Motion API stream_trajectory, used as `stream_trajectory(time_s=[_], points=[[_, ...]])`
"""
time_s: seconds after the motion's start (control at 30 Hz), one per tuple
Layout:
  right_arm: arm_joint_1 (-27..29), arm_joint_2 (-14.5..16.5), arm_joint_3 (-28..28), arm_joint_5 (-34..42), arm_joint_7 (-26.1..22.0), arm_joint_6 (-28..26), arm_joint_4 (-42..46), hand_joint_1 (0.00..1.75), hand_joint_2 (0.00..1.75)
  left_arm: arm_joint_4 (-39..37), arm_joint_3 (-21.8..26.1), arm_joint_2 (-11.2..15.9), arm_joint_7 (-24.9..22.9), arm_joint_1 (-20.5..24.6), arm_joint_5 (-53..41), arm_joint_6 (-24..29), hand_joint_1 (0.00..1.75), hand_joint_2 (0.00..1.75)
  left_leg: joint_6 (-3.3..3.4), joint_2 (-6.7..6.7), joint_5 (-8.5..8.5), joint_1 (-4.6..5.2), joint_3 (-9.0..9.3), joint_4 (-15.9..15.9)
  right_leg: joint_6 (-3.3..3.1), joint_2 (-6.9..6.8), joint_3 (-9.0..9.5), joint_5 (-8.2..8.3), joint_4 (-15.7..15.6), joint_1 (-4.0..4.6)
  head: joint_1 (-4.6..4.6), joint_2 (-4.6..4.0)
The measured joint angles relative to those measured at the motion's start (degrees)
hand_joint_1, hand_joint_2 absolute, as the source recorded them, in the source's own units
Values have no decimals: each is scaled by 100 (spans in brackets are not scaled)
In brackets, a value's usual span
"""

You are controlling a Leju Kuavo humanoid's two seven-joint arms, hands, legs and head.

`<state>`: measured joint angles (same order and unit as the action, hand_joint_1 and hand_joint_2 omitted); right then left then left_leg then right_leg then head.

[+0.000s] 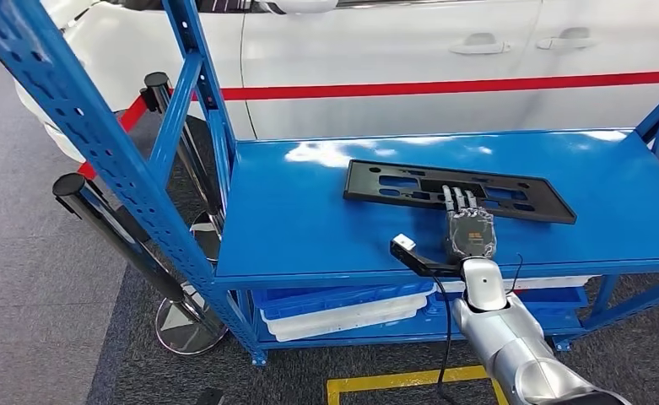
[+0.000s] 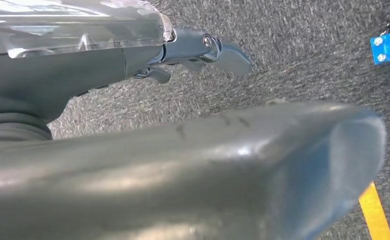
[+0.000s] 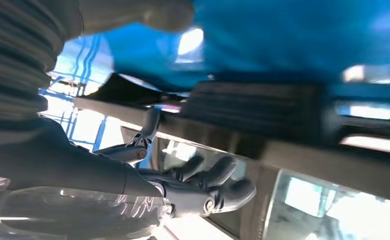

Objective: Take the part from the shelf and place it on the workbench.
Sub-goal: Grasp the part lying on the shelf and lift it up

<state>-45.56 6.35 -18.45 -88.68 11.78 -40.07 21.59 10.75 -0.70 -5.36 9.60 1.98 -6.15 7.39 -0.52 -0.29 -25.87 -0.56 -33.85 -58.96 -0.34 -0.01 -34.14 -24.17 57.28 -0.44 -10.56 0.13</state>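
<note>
The part (image 1: 361, 179) is a long flat black plate with slots, lying on the blue shelf top (image 1: 309, 219) towards its far side. My right hand (image 1: 469, 229) reaches in over the shelf's front edge, palm down, with its fingers (image 1: 459, 198) stretched across the plate's near edge. In the right wrist view the dark plate (image 3: 252, 107) lies just off the loosely curled, spread fingers (image 3: 202, 175), which grip nothing. My left hand (image 2: 193, 47) hangs over grey carpet and holds nothing.
A white car behind a red barrier belt stands right behind the shelf. Blue uprights (image 1: 98, 143) and black barrier posts (image 1: 68, 186) stand at the left. White and blue trays (image 1: 343, 308) sit on the lower level. Yellow tape (image 1: 402, 381) marks the floor.
</note>
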Motion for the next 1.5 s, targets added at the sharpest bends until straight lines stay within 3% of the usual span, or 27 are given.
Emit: stream_trajectory(time_s=[0.07,0.13,0.17,0.2,0.23,0.3,0.37,0.5,0.57,0.63,0.67,0.7,0.73,0.8,0.87,0.97,1.03,1.07,1.13,1.17,1.2,1.23,1.33,1.4,1.5], points=[[-1,0,7,-4,3,-3,14,0,175,0,0,0,-1,0,1,0,0,0,-27,4,-316,-7,-217,-520,-61,-12,27,15,-42,-14,0,0],[11,1,9,-13,4,-4,14,0,175,0,0,1,-4,-6,0,0,0,0,-46,5,-672,-10,-568,-1301,-82,-13,25,9,-38,-1,0,0],[17,1,10,-19,5,-4,14,0,175,0,0,1,-7,-10,-1,0,0,0,-54,5,-731,-11,-674,-1536,-85,-12,25,7,-32,5,0,0],[22,1,13,-25,9,-6,14,0,175,0,0,1,-10,-12,-3,0,0,0,-57,5,-675,-12,-677,-1552,-83,-9,27,5,-24,8,-1,1],[26,1,16,-29,14,-8,15,0,175,0,0,2,-12,-13,-6,0,0,0,-54,7,-512,-13,-562,-1321,-78,-6,32,0,-14,9,0,0],[25,0,26,-40,32,-16,21,0,175,0,0,2,-13,-6,-17,-6,0,0,-30,11,-143,-9,-152,-498,-45,2,32,-22,23,20,-1,1],[28,-7,41,-50,50,-28,36,0,175,0,-1,2,-2,2,-42,-20,0,0,24,11,5,3,88,6,7,10,12,-36,63,39,-1,0],[64,-27,56,-56,84,-38,108,0,175,0,0,1,34,2,-102,-42,0,0,157,12,42,4,114,98,128,14,-24,-92,142,26,1,0],[106,-49,62,-56,94,-38,171,0,175,0,0,-3,50,14,-110,-46,0,0,210,16,76,-15,113,135,194,12,-237,-382,606,3,1,0],[183,-61,76,-56,62,-37,262,0,175,0,-1,-4,65,17,-127,-50,0,0,223,16,83,-15,90,136,243,10,-607,-732,1367,-20,1,0],[219,-62,84,-56,36,-37,316,0,175,0,-1,-4,69,15,-143,-52,0,0,223,15,84,-14,85,134,256,9,-739,-800,1629,-31,1,0],[243,-62,90,-56,12,-37,366,0,175,0,-1,-4,72,13,-163,-52,0,0,222,13,83,-14,86,132,262,7,-779,-762,1701,-39,2,1],[253,-61,94,-56,-6,-36,411,0,175,0,0,-5,72,14,-181,-52,0,0,218,9,81,-15,91,129,257,5,-700,-612,1532,-46,2,0],[243,-56,94,-56,-29,-23,479,0,175,0,0,-11,75,21,-195,-46,0,0,197,-2,71,-12,107,124,215,5,-308,-213,732,-44,2,0],[205,-28,94,-56,-55,10,511,0,175,0,1,-19,90,32,-177,-27,0,0,149,-8,61,7,99,114,154,8,-36,-23,147,-12,1,0],[121,36,92,-56,-99,102,480,0,175,0,19,-31,107,37,-111,23,0,0,48,-7,48,7,81,126,62,9,-20,-16,49,8,1,0],[31,90,73,-56,-104,165,427,0,175,0,45,-36,98,36,-40,69,0,0,-2,-5,-97,0,9,-44,-20,3,-6,12,-3,-17,-1,0],[-19,125,52,-56,-98,190,388,0,175,0,59,-36,91,36,-12,90,0,0,-18,-4,-253,-3,-107,-303,-54,-1,1,23,-25,-28,-2,0],[-83,175,8,-56,-79,227,300,0,175,0,90,-37,75,32,29,120,0,0,-43,-2,-619,-10,-487,-1118,-88,-9,2,18,-28,-8,-2,0],[-91,189,-7,-56,-72,238,258,0,175,0,107,-37,70,27,32,127,0,0,-53,-1,-724,-11,-655,-1454,-96,-13,3,14,-25,4,-2,0],[-94,200,-15,-56,-67,245,226,0,175,0,127,-37,67,20,32,132,0,0,-57,-1,-720,-11,-738,-1599,-99,-17,4,9,-20,14,-2,0],[-98,208,-23,-56,-66,247,202,0,175,0,144,-37,65,13,32,136,0,0,-53,0,-599,-11,-702,-1499,-99,-17,7,3,-13,21,-1,-1],[-139,237,-56,-56,-66,248,155,0,175,0,172,-37,61,13,32,140,0,0,14,5,-26,2,-169,-331,-60,-5,11,-36,37,38,-1,-1],[-165,247,-72,-56,-66,249,127,0,175,0,184,-37,61,21,32,142,0,0,65,3,71,23,4,57,-10,-1,-10,-50,64,55,0,0],[-189,256,-92,-56,-65,249,91,0,175,0,198,-40,56,13,34,142,0,0,135,-3,90,8,19,99,73,1,-28,-86,98,54,1,-1]])
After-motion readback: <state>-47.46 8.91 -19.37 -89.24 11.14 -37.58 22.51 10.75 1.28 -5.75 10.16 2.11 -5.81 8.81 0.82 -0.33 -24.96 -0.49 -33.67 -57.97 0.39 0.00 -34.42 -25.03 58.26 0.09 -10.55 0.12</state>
